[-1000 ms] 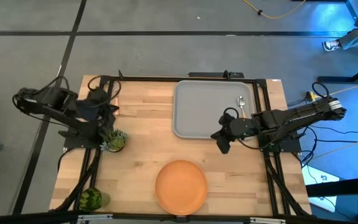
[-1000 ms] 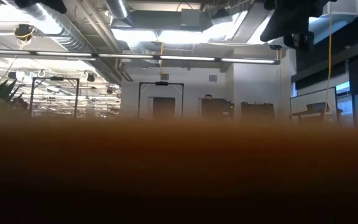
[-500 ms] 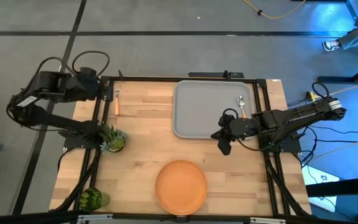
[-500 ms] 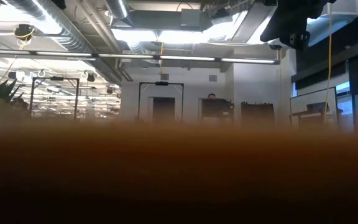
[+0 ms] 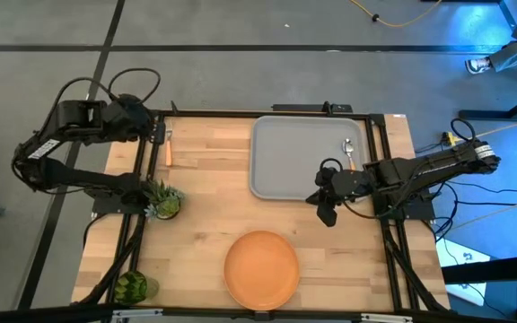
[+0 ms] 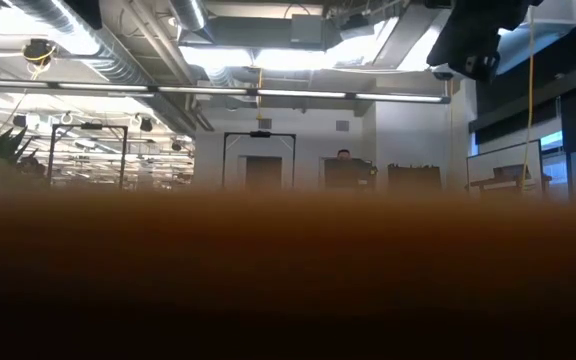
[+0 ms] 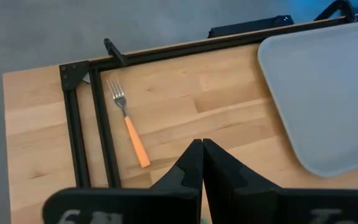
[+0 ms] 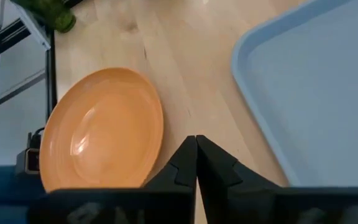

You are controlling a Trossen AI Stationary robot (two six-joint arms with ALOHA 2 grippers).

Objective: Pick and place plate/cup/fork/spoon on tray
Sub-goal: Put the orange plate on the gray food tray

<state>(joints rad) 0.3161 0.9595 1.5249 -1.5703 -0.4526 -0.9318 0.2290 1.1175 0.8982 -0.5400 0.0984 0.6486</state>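
The orange plate (image 5: 261,267) lies flat on the wooden table near its front edge; it also shows in the right wrist view (image 8: 98,130). The green cup (image 5: 133,287) stands at the near left corner. The fork (image 5: 167,148) lies flat near the far left corner, its tines toward the far edge; it also shows in the left wrist view (image 7: 129,127). The spoon (image 5: 350,152) lies in the grey tray (image 5: 285,157), near its right rim. My left gripper (image 7: 202,144) is shut and empty, above the table's far left edge beside the fork. My right gripper (image 8: 196,140) is shut and empty, just off the tray's near right corner.
A spiky green potted plant (image 5: 162,199) stands at the table's left edge between the fork and the cup. A black metal frame (image 7: 98,130) runs along the table's edges. Bare wood lies between the tray and the plate.
My left gripper has gone up and toward the table's far left corner, away from the potted plant. That uncovered the fork, which lies where it was. It stays shut.
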